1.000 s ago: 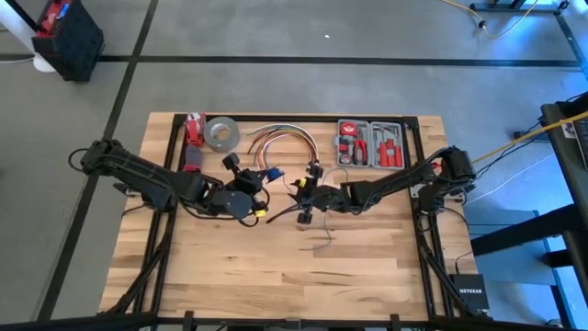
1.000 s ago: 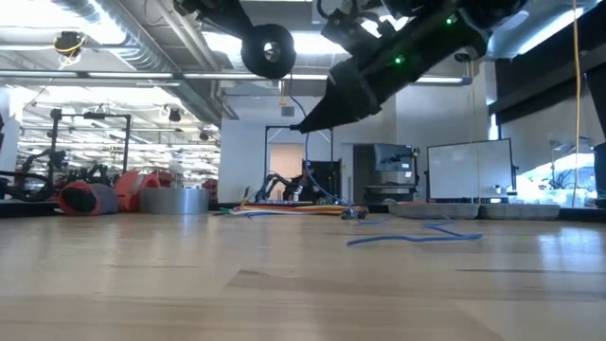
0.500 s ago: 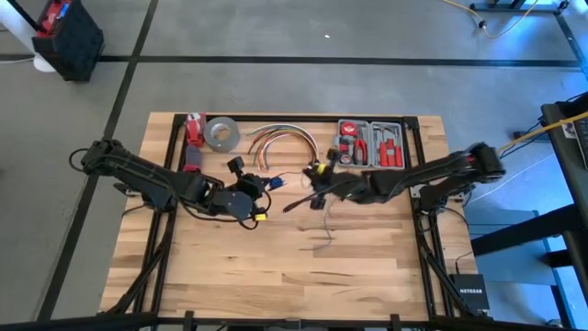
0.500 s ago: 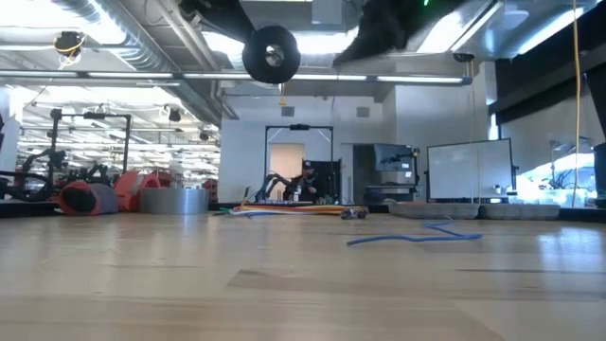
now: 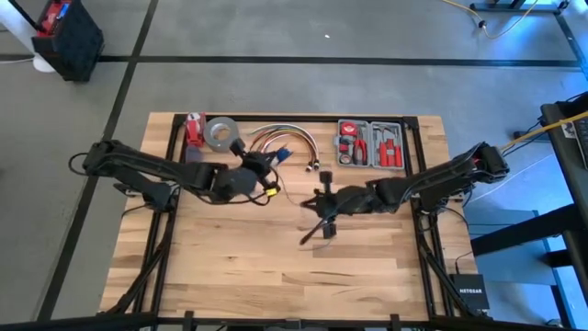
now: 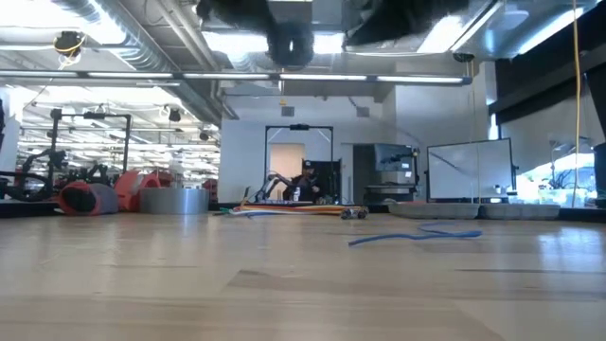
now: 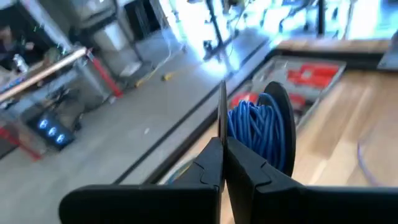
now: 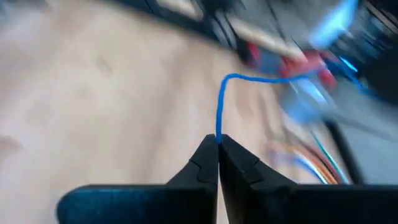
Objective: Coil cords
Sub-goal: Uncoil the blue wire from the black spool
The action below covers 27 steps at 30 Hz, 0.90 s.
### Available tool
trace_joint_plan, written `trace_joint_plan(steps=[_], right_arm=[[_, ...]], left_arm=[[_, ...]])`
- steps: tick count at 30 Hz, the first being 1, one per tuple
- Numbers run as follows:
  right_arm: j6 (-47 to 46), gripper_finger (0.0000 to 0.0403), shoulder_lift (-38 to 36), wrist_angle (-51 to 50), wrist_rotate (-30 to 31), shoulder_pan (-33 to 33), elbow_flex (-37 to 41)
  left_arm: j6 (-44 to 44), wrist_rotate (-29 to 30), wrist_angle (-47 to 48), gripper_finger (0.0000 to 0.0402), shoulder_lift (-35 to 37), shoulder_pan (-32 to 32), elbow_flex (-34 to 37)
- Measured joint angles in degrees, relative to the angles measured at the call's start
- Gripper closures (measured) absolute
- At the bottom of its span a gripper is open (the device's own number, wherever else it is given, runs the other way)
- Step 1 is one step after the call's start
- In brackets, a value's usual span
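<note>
Right gripper (image 8: 217, 142), clenched on the blue cord (image 8: 219, 106), sits mid-table. From it the cord runs toward the left gripper (image 7: 223, 134), which pinches the rim of the cord's spool. Loose cord trails on the table (image 6: 284, 284). The tool case (image 5: 370, 144) holds red-handled tools.

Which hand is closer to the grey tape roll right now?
Left. The left hand sits just beside the grey tape roll; the right hand is well across the table from it.
</note>
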State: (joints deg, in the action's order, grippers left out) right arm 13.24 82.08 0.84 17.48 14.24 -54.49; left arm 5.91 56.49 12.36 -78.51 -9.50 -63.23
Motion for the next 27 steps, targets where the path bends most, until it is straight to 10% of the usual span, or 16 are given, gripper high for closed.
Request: trace_joint_plan(steps=[12,15,22,27], right_arm=[[-3.8,0.0394,-9.3,-21.6,38.7,-0.4,-1.3],[-1.5,0.0396,-14.0,-15.2,30.9,-0.1,-3.7],[2.2,0.0395,-14.0,0.0,-10.4,0.1,-3.9],[1.5,0.0396,-11.2,-12.6,-9.5,0.5,-3.9]], left_arm=[[1.8,-18.7,10.7,0.0400,6.0,-6.5,-0.5],[4.0,-17.8,12.9,0.0400,5.3,-5.3,0.7],[2.6,-4.2,8.2,0.0400,4.9,3.3,1.7],[-1.2,-2.2,3.2,0.0400,6.9,7.3,1.6]])
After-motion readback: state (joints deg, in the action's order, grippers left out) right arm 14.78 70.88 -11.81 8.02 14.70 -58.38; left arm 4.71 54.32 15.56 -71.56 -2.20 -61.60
